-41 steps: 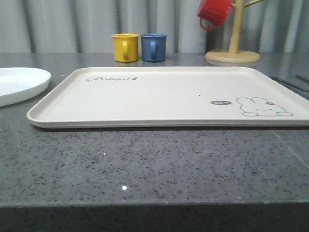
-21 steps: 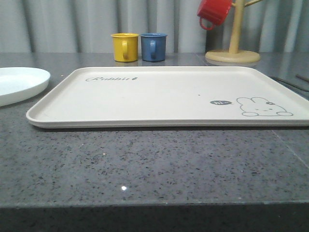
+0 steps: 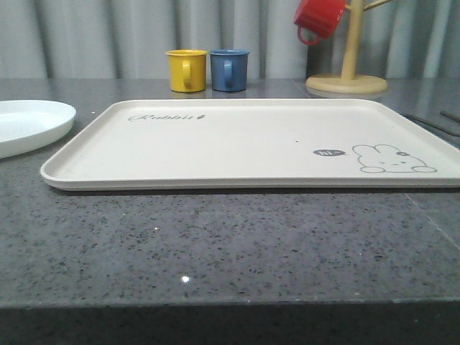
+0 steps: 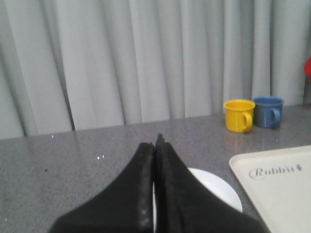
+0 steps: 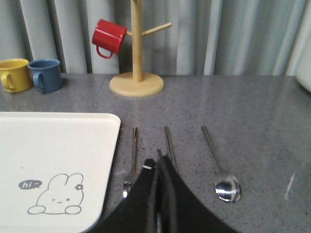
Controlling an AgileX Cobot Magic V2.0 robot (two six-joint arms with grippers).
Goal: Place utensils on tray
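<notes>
Counting one tray (image 3: 237, 144), bare, lying flat on the table (image 3: 215, 237). Counting one plate (image 3: 29, 122) too, sitting on the table just beside the tray's left end, apart from it.

Counting three mugs: yellow mug (image 3: 186, 70) and blue mug (image 3: 228, 69) standing side by side behind the tray, red mug (image 3: 318, 18) hanging tilted on the one mug tree (image 3: 347, 72) farther right.

Counting one fork (image 5: 133, 155), one pair of chopsticks (image 5: 169, 143) and one spoon (image 5: 218, 160), all lying on the table off the tray, roughly parallel. Finding the fork just beside the tray's rabbit end, the chopsticks next, the spoon farthest out, with clear gaps between them.

Seeing two grippers. Showing the left gripper (image 4: 155, 145) pressed together with no gap, holding nothing, held up high, covering the plate's left part in the left wrist view. Showing the right gripper (image 5: 159, 158) likewise pressed together, tips pointing between the fork and the chopsticks, covering the chopsticks' near end; not being able to tell whether touching them.

Comparing the front view with a second ago: finding tray, plate, mugs and mug tree staying where they were, with nothing added to the tray.
</notes>
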